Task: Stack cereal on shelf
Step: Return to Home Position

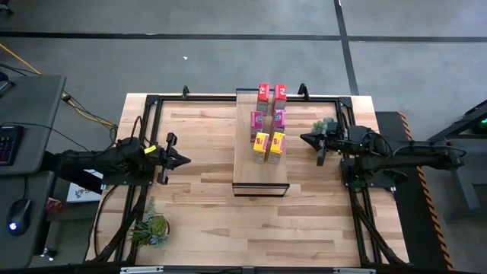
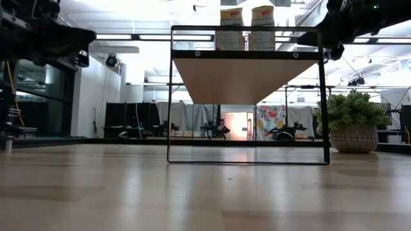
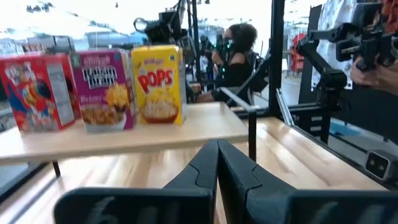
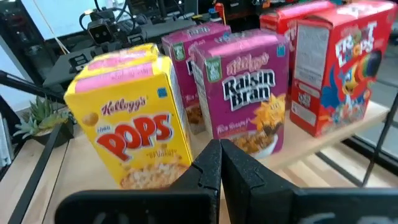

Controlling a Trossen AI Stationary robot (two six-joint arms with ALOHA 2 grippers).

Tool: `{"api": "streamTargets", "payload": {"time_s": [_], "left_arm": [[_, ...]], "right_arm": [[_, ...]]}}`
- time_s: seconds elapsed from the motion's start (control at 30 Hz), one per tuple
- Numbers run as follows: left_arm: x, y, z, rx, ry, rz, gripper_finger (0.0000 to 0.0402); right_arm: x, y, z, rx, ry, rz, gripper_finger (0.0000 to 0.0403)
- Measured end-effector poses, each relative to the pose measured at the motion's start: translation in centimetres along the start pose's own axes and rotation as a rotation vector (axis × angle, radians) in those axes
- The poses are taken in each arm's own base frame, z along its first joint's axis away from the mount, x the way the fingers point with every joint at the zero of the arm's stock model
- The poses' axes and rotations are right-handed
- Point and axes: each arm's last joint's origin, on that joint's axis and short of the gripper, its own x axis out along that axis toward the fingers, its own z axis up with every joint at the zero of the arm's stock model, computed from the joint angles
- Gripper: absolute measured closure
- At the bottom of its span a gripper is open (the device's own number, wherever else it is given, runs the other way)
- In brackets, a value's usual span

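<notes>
Six small cardboard cereal boxes (image 1: 278, 119), in red, magenta and yellow pairs, stood in two rows toward the twelve o'clock end of the long light-wood shelf (image 1: 261, 173), mid wooden tabletop (image 1: 205, 205). Only the left wrist view showed a seated person (image 3: 239, 59) in the room. The left gripper (image 1: 183, 160) hung at the shelf's nine o'clock and the right gripper (image 1: 306, 138) at three, both with fingers pressed together, empty.

Wooden table (image 1: 205, 205), pale shelf (image 1: 261, 173) mid-table, six cereal boxes (image 1: 278, 118) paired on it (red, magenta, yellow)
</notes>
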Motion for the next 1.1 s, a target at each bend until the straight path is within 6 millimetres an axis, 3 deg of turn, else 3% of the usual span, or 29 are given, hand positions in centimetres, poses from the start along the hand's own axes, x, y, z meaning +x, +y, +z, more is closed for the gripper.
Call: {"api": "streamTargets", "payload": {"time_s": [0.23, 0.47, 0.63, 0.83, 1.1], "left_arm": [[-0.1, -0.1, -0.3, -0.035, 0.023, 0.0, 0.0401], [-0.1, 0.1, 0.0, -0.091, -0.003, 0.051, 0.0401], [-0.1, 0.1, 0.0, -0.15, -0.008, 0.061, 0.0401], [-0.1, 0.1, 0.0, -0.151, 0.0, 0.061, 0.0401], [-0.1, 0.1, 0.0, -0.151, 0.0, 0.06, 0.0401]], "right_arm": [[-1.0, -0.3, -0.9, 0.051, 0.025, 0.016, 0.0402], [-0.3, -0.6, -5.7, 0.068, -0.038, 0.208, 0.0403], [-0.2, -1.3, -8.7, 0.034, -0.134, 0.233, 0.0403], [-0.5, -1.5, -8.2, -0.051, -0.194, 0.213, 0.0403], [-0.3, -1.8, -10.1, -0.132, -0.006, 0.176, 0.0403]]}}
